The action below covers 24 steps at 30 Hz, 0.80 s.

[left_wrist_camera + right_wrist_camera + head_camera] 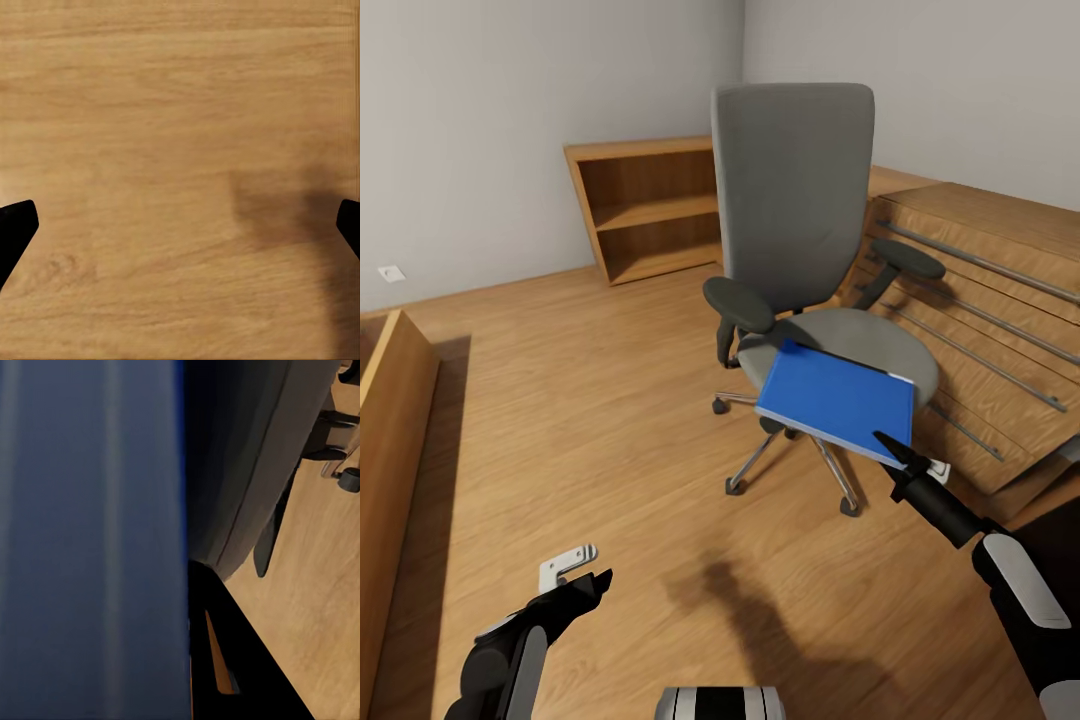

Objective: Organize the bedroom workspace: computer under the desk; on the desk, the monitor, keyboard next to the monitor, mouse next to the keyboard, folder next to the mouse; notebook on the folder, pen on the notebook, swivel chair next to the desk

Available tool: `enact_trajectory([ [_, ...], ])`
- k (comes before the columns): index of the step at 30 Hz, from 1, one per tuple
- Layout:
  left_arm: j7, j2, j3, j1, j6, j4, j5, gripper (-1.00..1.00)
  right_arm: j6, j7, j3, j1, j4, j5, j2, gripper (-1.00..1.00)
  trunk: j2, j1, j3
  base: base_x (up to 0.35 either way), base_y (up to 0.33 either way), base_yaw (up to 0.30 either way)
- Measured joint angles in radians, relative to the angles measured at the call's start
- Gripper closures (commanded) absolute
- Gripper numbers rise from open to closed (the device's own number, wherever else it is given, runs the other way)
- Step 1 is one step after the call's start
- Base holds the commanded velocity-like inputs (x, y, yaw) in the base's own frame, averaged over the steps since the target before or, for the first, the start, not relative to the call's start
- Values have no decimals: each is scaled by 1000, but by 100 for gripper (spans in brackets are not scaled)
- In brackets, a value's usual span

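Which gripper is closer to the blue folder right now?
Right. The right gripper is at the folder's near corner, by the chair seat's front edge. The left gripper hangs low over bare wood floor, well away from the folder.

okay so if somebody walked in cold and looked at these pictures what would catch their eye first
The bright blue folder, tilted over the front edge of the grey swivel chair mid-room, with the right gripper at its near corner. After that, the wooden bookshelf against the far wall, and the left gripper open above the bare floor.
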<state>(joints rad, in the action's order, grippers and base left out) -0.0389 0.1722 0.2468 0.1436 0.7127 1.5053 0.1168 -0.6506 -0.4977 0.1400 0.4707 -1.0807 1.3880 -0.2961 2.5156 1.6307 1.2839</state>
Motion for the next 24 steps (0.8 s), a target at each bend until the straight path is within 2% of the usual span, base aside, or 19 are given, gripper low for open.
enact_trajectory([
  [24,-5,0,0,0,-4,-12,-3,-100,1,0,1,0,-2,-3,-1,100,-6,-11,-93,0,0,0],
])
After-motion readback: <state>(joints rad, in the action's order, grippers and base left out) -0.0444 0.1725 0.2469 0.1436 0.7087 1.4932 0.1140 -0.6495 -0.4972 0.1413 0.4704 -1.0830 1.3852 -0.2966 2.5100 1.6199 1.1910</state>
